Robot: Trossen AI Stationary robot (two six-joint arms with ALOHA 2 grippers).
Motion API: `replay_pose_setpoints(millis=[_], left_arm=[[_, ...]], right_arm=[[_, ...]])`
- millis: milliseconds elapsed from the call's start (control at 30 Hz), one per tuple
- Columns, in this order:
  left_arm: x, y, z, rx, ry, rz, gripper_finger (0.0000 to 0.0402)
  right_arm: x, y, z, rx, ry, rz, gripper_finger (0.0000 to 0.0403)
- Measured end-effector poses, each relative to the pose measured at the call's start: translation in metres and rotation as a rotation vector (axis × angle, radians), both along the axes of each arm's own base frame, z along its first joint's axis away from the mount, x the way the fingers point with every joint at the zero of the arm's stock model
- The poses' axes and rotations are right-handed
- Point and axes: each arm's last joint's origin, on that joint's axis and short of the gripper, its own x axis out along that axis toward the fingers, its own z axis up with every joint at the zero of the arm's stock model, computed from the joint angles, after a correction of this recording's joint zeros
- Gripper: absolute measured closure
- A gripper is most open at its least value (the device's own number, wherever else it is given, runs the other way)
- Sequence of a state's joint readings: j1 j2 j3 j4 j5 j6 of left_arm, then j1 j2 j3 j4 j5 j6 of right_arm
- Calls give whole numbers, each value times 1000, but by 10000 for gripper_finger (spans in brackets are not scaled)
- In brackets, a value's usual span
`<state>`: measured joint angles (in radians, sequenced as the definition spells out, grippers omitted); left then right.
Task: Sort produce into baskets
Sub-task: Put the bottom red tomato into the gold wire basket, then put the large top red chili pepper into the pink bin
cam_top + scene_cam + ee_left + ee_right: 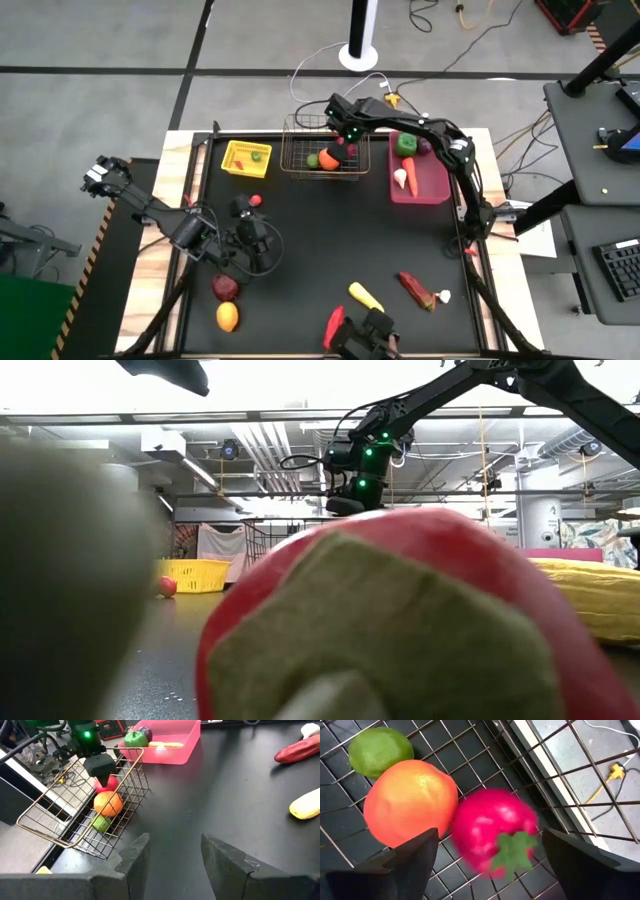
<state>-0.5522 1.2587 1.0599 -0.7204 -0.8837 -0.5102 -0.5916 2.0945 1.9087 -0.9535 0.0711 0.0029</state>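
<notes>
The wire basket (300, 160) stands at the table's far edge between the yellow tray (246, 158) and the pink bin (420, 180). My right gripper (490, 840) is open just above the basket (65, 805). A red fruit with a green leaf (492, 832) shows blurred between its fingers, apart from them, beside an orange fruit (410, 802) and a green lime (380, 750) on the basket floor. My left gripper (175, 845) is open and empty over the black table at centre left (262, 243).
The tray holds a green and a red piece. The bin holds a green, a purple, an orange and a white piece (402, 178). Loose on the table: a small red piece (257, 200), a dark red fruit (225, 288), a yellow-orange fruit (227, 317), a yellow piece (365, 296), two red pieces (334, 326) (416, 290).
</notes>
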Motion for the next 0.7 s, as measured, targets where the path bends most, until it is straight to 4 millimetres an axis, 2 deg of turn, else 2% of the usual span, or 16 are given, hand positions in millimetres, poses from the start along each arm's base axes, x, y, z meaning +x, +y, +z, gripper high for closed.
replay_pose_setpoints(millis=[267, 367, 567, 700], left_arm=[[0, 0, 0, 0, -1, 0, 242], [0, 0, 0, -1, -1, 0, 242], [0, 0, 0, -3, -3, 0, 242], [0, 0, 0, -15, -8, 5, 242]], right_arm=[[0, 0, 1, -1, 0, 1, 60], [-2, 1, 7, -7, -9, 2, 60], [-7, 11, 45, -47, -77, -5, 64], [-12, 32, 74, -67, -117, 23, 71]])
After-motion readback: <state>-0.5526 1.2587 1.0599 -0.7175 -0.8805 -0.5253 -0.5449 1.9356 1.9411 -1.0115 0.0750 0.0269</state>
